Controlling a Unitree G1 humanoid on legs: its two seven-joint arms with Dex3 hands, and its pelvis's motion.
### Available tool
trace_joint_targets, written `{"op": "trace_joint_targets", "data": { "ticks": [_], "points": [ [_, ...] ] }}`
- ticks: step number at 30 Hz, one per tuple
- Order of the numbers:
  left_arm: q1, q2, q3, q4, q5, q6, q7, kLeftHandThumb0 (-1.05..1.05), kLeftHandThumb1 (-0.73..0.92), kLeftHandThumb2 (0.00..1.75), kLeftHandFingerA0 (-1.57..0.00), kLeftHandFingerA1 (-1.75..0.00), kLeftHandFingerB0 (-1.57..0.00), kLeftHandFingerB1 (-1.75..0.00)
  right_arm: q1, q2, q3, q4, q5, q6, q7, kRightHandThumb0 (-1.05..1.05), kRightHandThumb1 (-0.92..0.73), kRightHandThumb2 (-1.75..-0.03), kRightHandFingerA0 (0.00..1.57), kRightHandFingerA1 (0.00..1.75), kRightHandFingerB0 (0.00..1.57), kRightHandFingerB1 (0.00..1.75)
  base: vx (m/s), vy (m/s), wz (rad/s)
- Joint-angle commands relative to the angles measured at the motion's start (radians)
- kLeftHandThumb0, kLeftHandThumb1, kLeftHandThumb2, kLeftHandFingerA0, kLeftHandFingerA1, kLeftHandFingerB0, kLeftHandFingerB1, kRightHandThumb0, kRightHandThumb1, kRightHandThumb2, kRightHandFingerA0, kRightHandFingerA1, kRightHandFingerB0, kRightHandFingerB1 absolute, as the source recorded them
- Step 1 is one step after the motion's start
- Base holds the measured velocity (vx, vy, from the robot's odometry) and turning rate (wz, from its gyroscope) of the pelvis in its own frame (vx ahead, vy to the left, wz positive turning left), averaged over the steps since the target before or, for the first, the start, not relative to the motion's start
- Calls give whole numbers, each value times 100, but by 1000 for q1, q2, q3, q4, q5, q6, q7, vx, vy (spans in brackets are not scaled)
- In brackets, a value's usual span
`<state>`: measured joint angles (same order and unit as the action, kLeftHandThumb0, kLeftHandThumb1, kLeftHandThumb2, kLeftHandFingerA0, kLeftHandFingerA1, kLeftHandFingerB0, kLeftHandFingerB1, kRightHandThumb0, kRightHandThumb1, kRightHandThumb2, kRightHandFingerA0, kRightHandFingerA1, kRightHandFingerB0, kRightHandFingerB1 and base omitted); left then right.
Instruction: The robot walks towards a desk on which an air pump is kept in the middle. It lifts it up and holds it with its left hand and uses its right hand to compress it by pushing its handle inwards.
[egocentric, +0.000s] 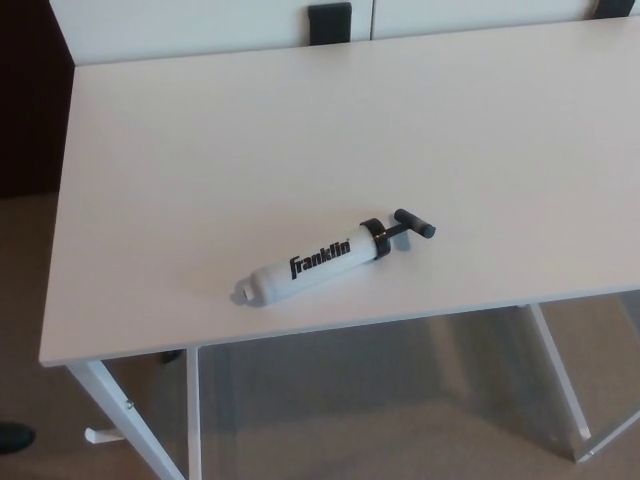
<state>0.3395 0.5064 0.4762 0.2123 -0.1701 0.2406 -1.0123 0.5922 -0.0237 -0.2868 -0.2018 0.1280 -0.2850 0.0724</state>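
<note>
Of my hands, only a fingertip of the left showed in the head view, so I could not tell whether their fingers were released or clenched, nor how the pump lay relative to them. The fingertip, a small dark rounded shape (14, 436), sat at the lower left corner of the picture, below the tabletop.

The white cylindrical air pump with black "Franklin" lettering (315, 262) lay on its side on the white rectangular tabletop (250, 130), near the front edge and a little left of its middle. It lay aslant: the nozzle end pointed toward the front left corner, and the black T-shaped handle (412, 223) pointed toward the right edge, drawn out a short way from the black collar. Nothing touched the pump.

Below the front edge I saw the desk's white metal legs (115, 410) on beige carpet (380, 400).
</note>
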Motion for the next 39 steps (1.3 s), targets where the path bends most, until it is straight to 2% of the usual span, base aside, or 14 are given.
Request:
{"op": "trace_joint_targets", "data": {
  "ticks": [1,2,4,6,8,18,19,21,23,24,28,36,37,39],
  "points": [
    [-88,53,269,696,-342,-57,-490,-67,73,63,-29,-33,-25,-29,-34,-11,-258,331,554,141,294,-37,-49,-108,0,48,0,48,0,0,0],
    [-94,37,278,704,-344,-52,-449,-67,76,63,-20,-32,-21,-28,-49,-8,-275,353,575,163,294,-81,-73,-103,10,44,5,37,0,0,0],
    [-94,-5,285,677,-332,-81,-330,-72,65,101,-3,-37,-5,-33,-77,-3,-316,395,639,226,297,-79,-73,-108,5,45,0,31,0,0,0],
    [-95,-49,281,645,-304,-135,-193,-74,65,102,-1,-40,-7,-33,-107,-1,-361,444,704,290,306,-85,-76,-83,11,37,7,23,0,0,0],
    [-110,-68,275,640,-285,-141,-118,-83,69,102,-3,-35,-13,-24,-130,-5,-388,480,728,317,308,-38,-47,-106,0,49,0,49,0,0,0],
    [-153,-113,304,600,-268,-111,80,-70,70,66,-7,-24,-8,-19,-165,4,-432,518,732,345,320,-37,-48,-107,0,49,0,49,0,0,0],
    [-157,-115,309,595,-265,-116,99,-68,75,62,-5,-26,-10,-25,-166,6,-427,521,719,330,333,-80,-72,-102,9,45,5,37,0,0,0],
    [-161,-116,314,592,-263,-119,112,-68,75,62,-5,-26,-10,-25,-167,8,-425,524,710,322,343,-80,-72,-102,9,45,5,37,0,0,0],
    [-170,-120,323,580,-259,-114,144,-66,72,64,-11,-26,-15,-24,-148,17,-404,496,667,294,342,-80,-71,-102,9,44,5,38,0,0,0],
    [-168,-134,328,553,-254,-116,178,-35,49,103,-1,-51,0,-48,-135,18,-388,478,637,278,343,-80,-69,-105,14,48,0,36,0,0,0],
    [-163,-161,328,508,-230,-163,226,-69,57,88,-5,-42,-7,-38,-130,14,-367,472,584,244,351,-38,-43,-104,0,49,0,48,0,0,0],
    [-160,-180,322,464,-208,-197,234,-36,48,103,-1,-51,0,-48,-155,16,-384,485,608,250,374,-38,-45,-105,0,49,0,48,0,0,0],
    [-161,-179,321,469,-208,-200,233,-36,48,103,-1,-51,0,-48,-160,12,-389,494,612,249,383,-81,-70,-101,10,45,4,36,0,0,0],
    [-163,-178,317,478,-212,-203,231,-36,48,103,-1,-51,0,-48,-174,2,-404,521,620,246,400,-82,-69,-100,9,45,6,33,0,0,0]
  ]
}}
